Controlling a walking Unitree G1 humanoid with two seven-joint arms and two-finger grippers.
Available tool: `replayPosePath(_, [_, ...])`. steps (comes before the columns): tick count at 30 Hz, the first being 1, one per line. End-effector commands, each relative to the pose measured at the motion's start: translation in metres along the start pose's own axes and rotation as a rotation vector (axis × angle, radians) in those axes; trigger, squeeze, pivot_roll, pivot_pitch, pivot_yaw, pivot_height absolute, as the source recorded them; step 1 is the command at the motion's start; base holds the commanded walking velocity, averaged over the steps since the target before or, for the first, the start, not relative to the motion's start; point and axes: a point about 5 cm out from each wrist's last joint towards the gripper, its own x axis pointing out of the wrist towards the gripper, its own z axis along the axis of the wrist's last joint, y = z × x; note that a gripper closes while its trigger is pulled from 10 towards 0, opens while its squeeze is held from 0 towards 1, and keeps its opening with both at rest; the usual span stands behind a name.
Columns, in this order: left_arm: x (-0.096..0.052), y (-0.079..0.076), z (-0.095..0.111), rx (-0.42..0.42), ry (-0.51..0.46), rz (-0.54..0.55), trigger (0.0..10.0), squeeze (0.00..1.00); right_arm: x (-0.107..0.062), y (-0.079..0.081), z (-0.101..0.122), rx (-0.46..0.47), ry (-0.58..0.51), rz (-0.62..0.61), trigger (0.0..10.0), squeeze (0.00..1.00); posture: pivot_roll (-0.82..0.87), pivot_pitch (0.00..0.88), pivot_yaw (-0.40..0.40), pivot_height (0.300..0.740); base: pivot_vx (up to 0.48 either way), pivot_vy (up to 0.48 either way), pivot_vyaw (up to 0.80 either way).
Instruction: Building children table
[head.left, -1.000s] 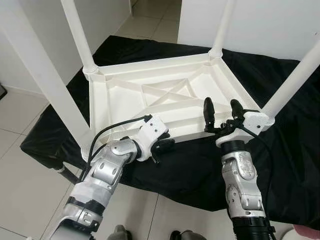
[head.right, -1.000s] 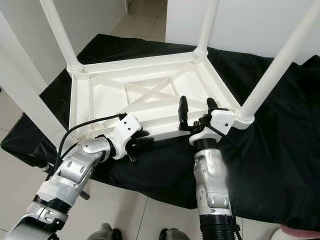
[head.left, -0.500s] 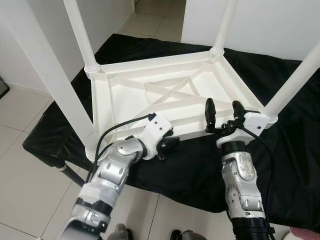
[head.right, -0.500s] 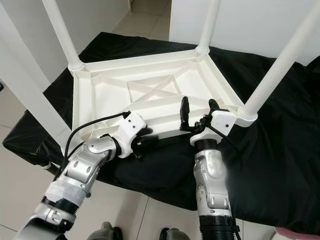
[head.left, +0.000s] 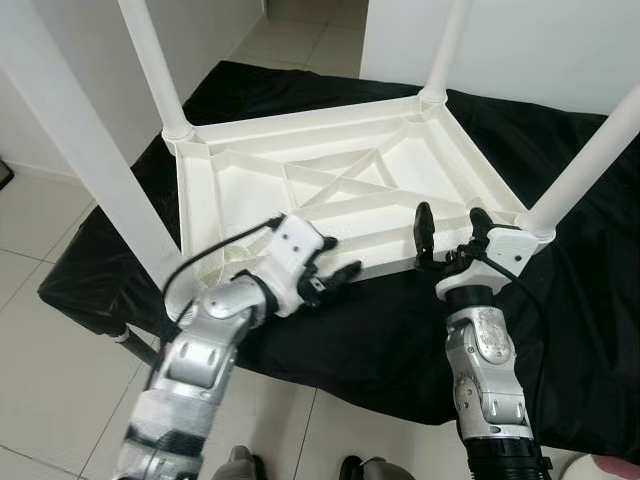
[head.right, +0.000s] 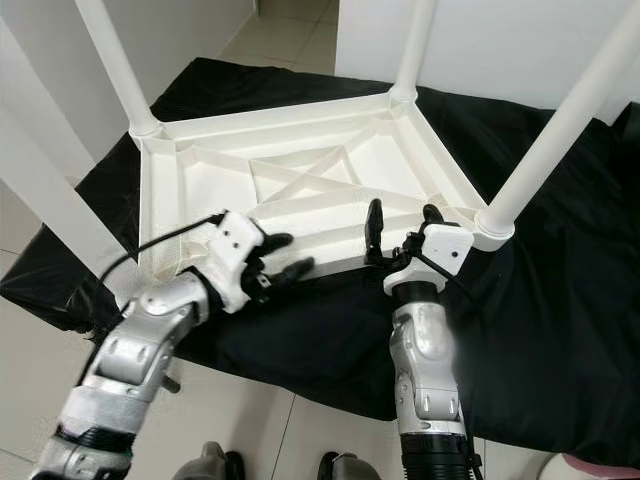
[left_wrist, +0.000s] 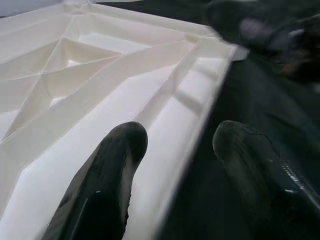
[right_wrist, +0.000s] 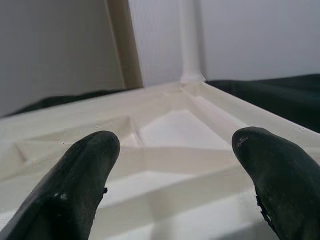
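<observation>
A white plastic children's table (head.left: 195, 200) lies upside down on a black cloth (head.left: 380, 320), its four legs pointing up, among them the near left leg (head.left: 80, 150) and the near right leg (head.left: 590, 150). My left gripper (head.left: 332, 260) is open at the table's near rim. In the left wrist view one of its fingers (left_wrist: 115, 165) is over the ribbed underside and the other is over the cloth. My right gripper (head.left: 450, 222) is open too, just in front of the rim beside the near right corner, facing the far right leg (right_wrist: 190, 40).
The cloth covers a low platform with tiled floor (head.left: 40, 340) to the left and in front. White walls (head.left: 540, 40) stand close behind the table. My feet show at the bottom edge.
My left gripper has risen from below the near rim to the rim itself, and its fingers have spread apart. The right arm has stayed where it was.
</observation>
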Motion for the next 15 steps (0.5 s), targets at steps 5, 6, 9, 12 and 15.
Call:
replayPosePath(5, [-0.025,-0.011,0.0,0.001,0.03,-0.138,10.0,0.0,-0.002,-0.006,-0.012,-0.062,0.071,-0.034,10.0,0.0,0.07,0.148,-0.001,0.74,0.0,0.0,0.0])
replayPosePath(6, [-0.029,-0.012,0.0,0.009,0.041,-0.154,10.0,0.0,-0.001,-0.006,-0.013,-0.064,0.072,-0.032,10.0,0.0,0.07,0.148,-0.001,0.74,0.0,0.0,0.0])
replayPosePath(9, [-0.036,-0.014,-0.001,0.029,0.054,-0.172,10.0,0.0,-0.001,-0.005,-0.013,-0.067,0.074,-0.029,10.0,0.0,0.08,0.147,-0.003,0.74,0.0,0.0,0.0])
replayPosePath(12, [-0.051,-0.016,-0.002,0.046,0.093,-0.2,10.0,0.0,0.001,-0.004,-0.015,-0.077,0.082,-0.024,10.0,0.0,0.08,0.151,-0.007,0.74,0.0,0.0,0.0])
replayPosePath(15, [-0.065,-0.016,-0.004,0.041,0.131,-0.216,10.0,0.0,0.001,-0.003,-0.017,-0.082,0.089,-0.021,10.0,0.0,0.09,0.151,-0.009,0.74,0.0,0.0,0.0])
